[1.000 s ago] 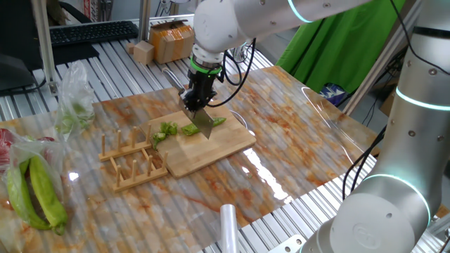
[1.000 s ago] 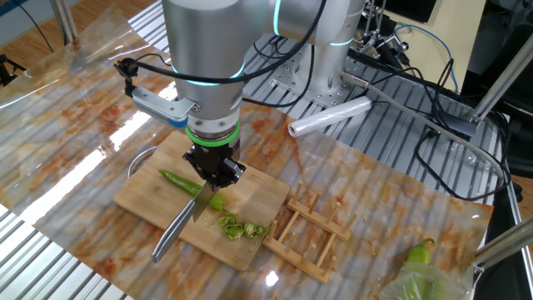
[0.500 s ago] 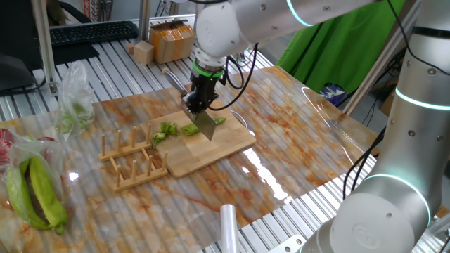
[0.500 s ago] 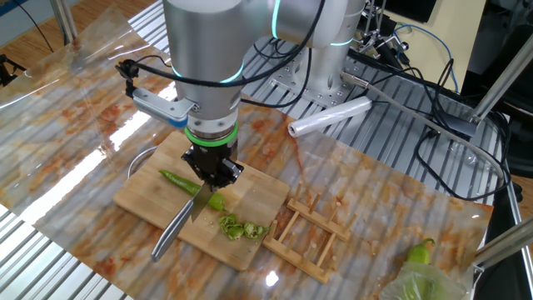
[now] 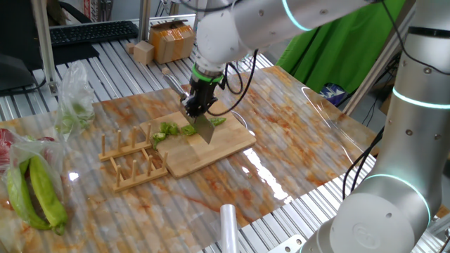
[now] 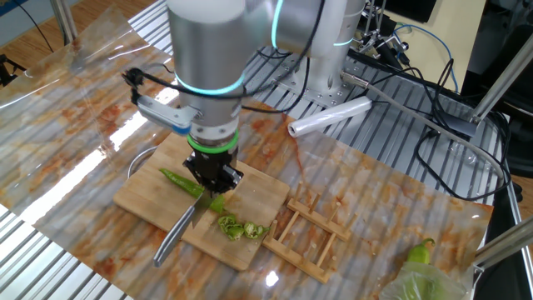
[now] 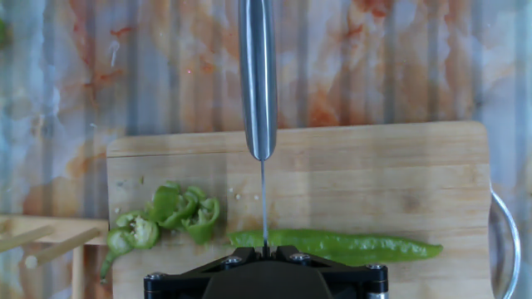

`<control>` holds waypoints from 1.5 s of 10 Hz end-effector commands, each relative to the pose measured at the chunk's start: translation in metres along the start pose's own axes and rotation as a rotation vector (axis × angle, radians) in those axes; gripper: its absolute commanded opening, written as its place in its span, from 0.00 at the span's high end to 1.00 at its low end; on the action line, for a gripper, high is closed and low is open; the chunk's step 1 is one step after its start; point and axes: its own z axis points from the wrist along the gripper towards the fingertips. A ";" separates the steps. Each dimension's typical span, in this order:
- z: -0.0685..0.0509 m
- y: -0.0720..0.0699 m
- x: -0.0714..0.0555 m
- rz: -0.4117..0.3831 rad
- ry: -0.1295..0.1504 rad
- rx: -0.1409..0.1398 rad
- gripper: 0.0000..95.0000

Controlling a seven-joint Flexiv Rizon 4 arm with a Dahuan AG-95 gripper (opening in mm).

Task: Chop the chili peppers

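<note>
The black two-finger gripper (image 6: 211,172) grips a silver steel knife (image 6: 179,233) over the long shiny green chili (image 7: 337,245) on the light wooden board (image 7: 399,174), and the round chili could roll sideways under the blade.

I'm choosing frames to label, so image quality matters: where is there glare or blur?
One fixed view: a bright glare streak on the tabletop sheet past the cutting board. The other fixed view: a glare patch left of the board. Hand view: the chili and slices are sharp, with shine along the knife.

Chili (image 7: 349,244) on cutting board (image 7: 399,178), slices (image 7: 170,214) beside, knife (image 7: 258,75) across
</note>
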 end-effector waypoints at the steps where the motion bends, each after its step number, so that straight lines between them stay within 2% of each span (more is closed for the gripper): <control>1: 0.022 0.004 0.000 0.004 -0.022 0.000 1.00; 5: 0.022 0.004 0.003 0.017 -0.023 -0.002 1.00; 6: 0.022 0.004 0.003 0.026 -0.012 -0.008 1.00; 7: 0.021 0.005 0.005 0.047 0.000 -0.035 1.00; 10: 0.017 0.008 0.006 0.078 -0.001 -0.058 1.00; 11: 0.015 0.010 0.007 0.091 -0.002 -0.077 1.00; 12: 0.014 0.012 0.007 0.095 -0.005 -0.070 1.00; 14: 0.013 0.012 0.007 0.100 -0.008 -0.085 1.00; 15: 0.011 0.014 0.007 0.085 -0.012 -0.060 1.00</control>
